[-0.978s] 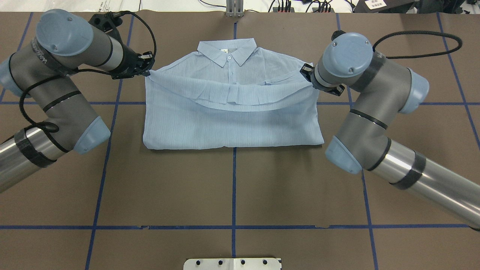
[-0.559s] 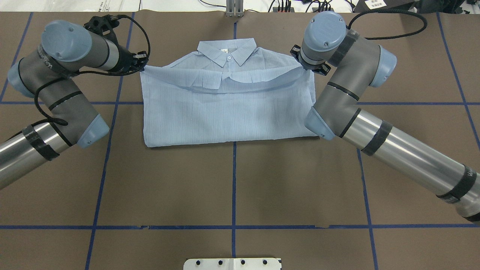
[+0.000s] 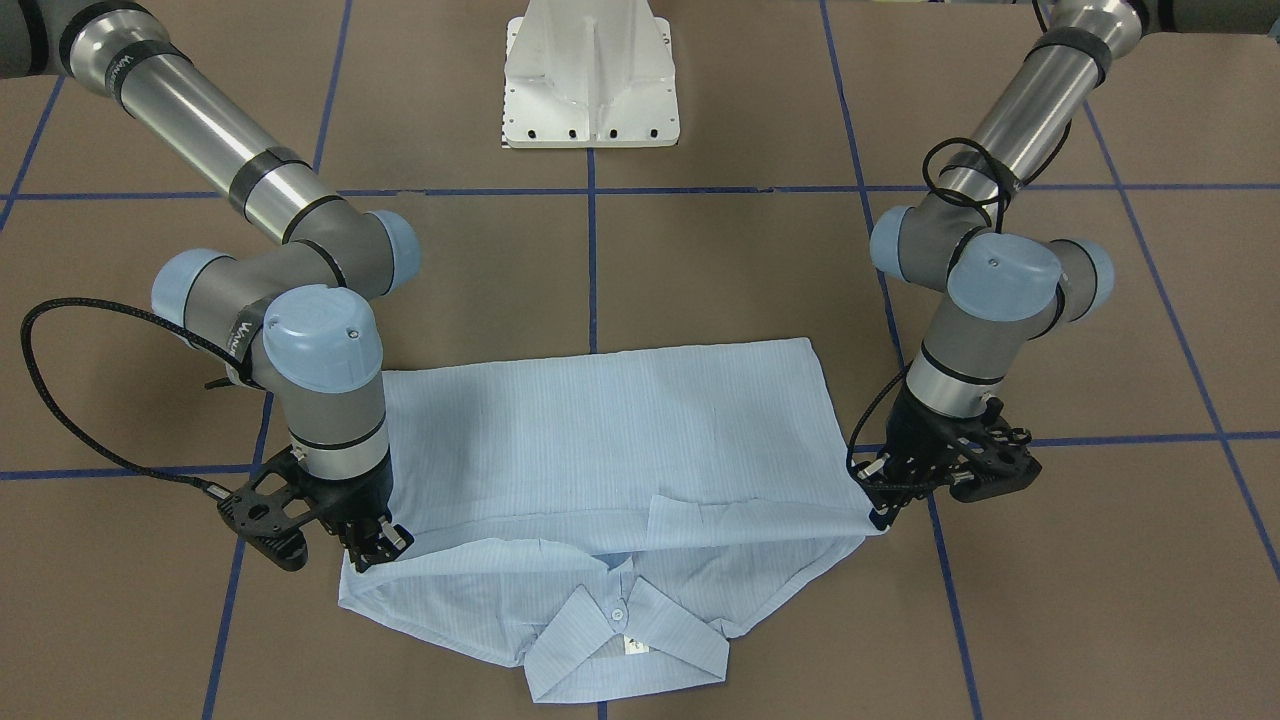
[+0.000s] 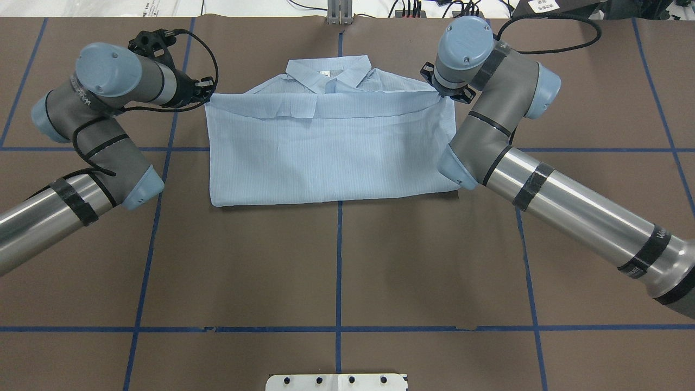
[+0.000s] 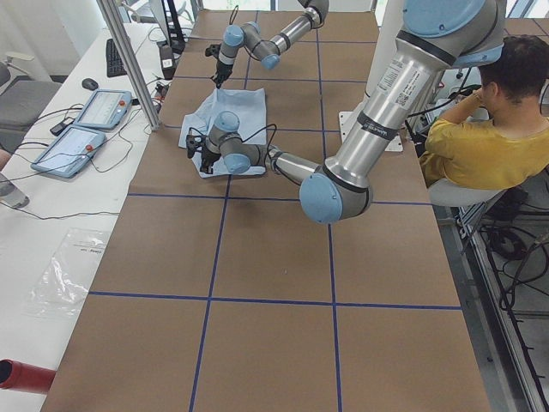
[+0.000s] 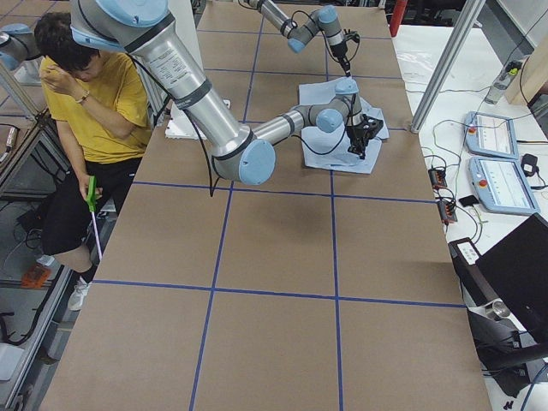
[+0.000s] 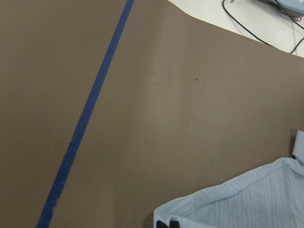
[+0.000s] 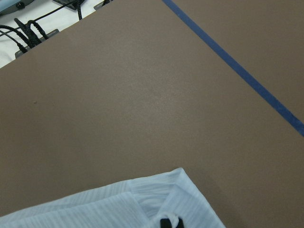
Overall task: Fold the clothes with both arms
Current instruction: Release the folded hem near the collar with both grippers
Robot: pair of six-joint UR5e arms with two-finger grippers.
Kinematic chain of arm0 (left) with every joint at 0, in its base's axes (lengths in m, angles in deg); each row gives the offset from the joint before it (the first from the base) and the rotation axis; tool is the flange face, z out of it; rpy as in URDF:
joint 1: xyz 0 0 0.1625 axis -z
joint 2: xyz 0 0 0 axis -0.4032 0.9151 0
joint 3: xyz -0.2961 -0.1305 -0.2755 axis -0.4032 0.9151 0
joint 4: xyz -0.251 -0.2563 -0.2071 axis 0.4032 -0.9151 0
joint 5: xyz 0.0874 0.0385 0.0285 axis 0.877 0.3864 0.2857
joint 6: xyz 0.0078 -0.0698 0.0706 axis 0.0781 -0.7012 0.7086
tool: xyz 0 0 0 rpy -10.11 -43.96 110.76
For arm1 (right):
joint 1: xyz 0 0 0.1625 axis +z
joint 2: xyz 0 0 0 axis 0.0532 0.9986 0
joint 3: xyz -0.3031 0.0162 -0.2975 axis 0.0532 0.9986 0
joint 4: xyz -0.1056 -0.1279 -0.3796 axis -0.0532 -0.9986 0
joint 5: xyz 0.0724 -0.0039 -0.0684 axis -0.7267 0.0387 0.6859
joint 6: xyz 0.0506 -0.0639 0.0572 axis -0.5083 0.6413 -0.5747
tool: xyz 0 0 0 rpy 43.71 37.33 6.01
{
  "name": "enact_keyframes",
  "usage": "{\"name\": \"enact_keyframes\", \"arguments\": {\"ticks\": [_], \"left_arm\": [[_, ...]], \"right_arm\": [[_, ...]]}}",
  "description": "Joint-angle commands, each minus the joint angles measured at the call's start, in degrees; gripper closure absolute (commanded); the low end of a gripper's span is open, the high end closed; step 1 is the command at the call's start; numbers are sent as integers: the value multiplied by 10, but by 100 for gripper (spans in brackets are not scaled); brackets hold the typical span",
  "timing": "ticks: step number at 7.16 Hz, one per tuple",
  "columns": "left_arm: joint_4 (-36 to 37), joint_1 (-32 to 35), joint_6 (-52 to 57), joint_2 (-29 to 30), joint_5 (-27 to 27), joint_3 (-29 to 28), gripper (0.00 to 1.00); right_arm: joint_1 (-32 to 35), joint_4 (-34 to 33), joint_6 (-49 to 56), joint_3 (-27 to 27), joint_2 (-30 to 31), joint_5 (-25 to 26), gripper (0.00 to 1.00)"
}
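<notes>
The light blue striped shirt [image 4: 331,152] lies flat at the far middle of the table, collar [image 4: 328,73] away from the robot. Its lower part is folded up over the body, with the carried edge just below the collar. My left gripper [image 4: 208,95] is shut on that edge's left corner; it shows at the right in the front-facing view [image 3: 878,515]. My right gripper [image 4: 441,93] is shut on the right corner [image 3: 372,548]. Each wrist view shows a pinched cloth corner, left [image 7: 237,204] and right [image 8: 118,204], over brown table.
The brown table has blue tape grid lines [image 4: 339,260]. The white pedestal base [image 3: 590,80] stands at the near edge. Cables [image 4: 412,8] lie past the far edge. A seated person in yellow [image 5: 480,129] and control tablets [image 5: 86,107] are beside the table.
Both grippers have carried the shirt's folded edge farther from the robot, from mid-chest up to the collar's base. The folded part now lies flatter and covers the button placket.
</notes>
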Motion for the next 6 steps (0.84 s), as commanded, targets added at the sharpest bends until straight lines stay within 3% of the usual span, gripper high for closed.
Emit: {"name": "enact_keyframes", "arguments": {"ticks": [1,5,6], "left_arm": [[1,0,1,24,-3,-33,100],[0,-1,-1,29,-3,-42,100],[-3,-2,0,27,-3,-43,80]], "right_arm": [[16,0,29,8,0,0,100],[18,1,37,13,1,-2,100],[18,0,36,15,-1,-1,98]]}}
